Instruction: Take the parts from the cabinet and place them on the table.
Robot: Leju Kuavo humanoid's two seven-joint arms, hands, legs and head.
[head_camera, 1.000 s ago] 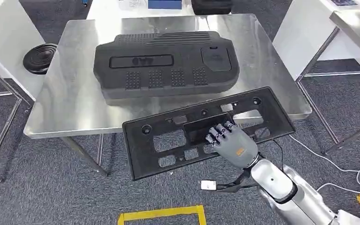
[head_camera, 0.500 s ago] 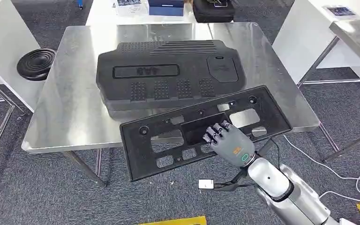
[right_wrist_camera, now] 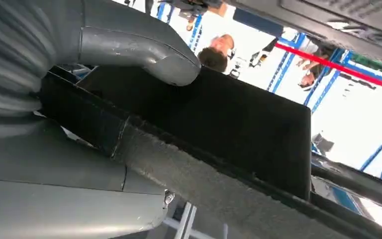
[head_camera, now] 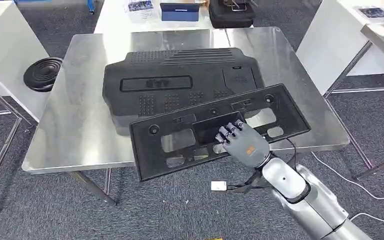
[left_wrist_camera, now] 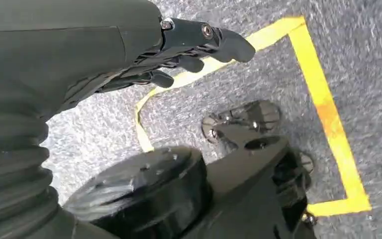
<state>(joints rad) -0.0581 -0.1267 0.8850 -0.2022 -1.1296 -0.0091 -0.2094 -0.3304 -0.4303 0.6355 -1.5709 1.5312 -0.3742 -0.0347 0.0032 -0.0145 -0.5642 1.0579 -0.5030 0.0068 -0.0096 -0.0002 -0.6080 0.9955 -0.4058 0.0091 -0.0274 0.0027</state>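
Note:
A long black plastic frame panel (head_camera: 180, 137) with several cut-outs hangs over the near edge of the steel table (head_camera: 75, 125), tilted, its far end overlapping a big black ribbed cover (head_camera: 180, 82) that lies flat on the table. My right hand (head_camera: 240, 142) grips the panel at its middle, fingers over the top. In the right wrist view the thumb (right_wrist_camera: 144, 52) presses on the panel (right_wrist_camera: 219, 134). My left hand (left_wrist_camera: 189, 42) hangs above the grey floor, fingers loosely curled and holding nothing.
A round black speaker-like disc (head_camera: 42, 72) sits low beside a white table at the left. More tables stand at the right and behind, with a black case (head_camera: 230, 12) on the far one. A yellow tape outline (left_wrist_camera: 328, 114) marks the carpet.
The camera has come closer to the table. My right hand has carried the panel forward, so more of it now lies over the table and overlaps the big cover.

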